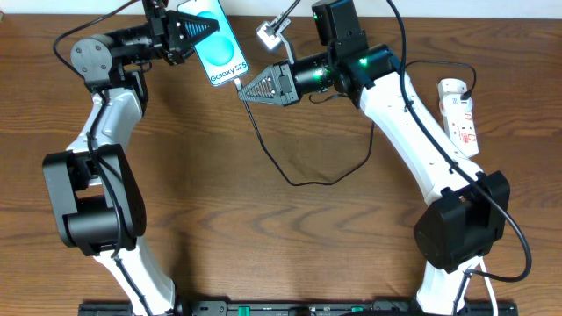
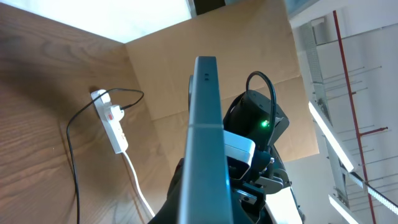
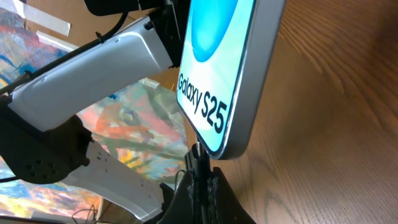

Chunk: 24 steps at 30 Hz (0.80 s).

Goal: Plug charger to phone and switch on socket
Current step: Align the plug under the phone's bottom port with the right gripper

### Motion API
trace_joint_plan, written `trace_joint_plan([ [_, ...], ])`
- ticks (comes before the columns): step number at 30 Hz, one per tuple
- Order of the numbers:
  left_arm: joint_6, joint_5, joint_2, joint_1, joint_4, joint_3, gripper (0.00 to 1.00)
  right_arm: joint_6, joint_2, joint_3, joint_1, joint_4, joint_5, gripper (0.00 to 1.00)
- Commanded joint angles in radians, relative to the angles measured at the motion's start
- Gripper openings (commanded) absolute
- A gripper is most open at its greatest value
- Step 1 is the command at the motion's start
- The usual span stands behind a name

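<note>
The phone (image 3: 230,68) is up off the tabletop (image 1: 263,254), held tight at its top end by the left hand (image 1: 204,26). The right hand (image 1: 245,90) pinches the charger (image 1: 312,183) plug right at the phone's bottom end. The socket (image 1: 458,112) lies far off, by the right arm.

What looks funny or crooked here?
The phone isn't lying flat. The left gripper, jaws shut on it, holds it tilted above the table, while the right gripper holds the charger plug at its bottom edge. Nothing looks spilled or broken.
</note>
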Motion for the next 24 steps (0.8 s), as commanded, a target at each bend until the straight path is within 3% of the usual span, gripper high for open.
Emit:
trace_joint_plan([
  [1, -0.002, 0.000, -0.048, 0.000, 0.013, 0.023, 0.08, 0.009, -0.001, 0.001, -0.003, 0.002, -0.028, 0.01],
  [24, -0.002, -0.009, -0.048, -0.021, 0.013, 0.023, 0.07, 0.009, -0.001, 0.001, 0.012, 0.010, 0.002, 0.01],
])
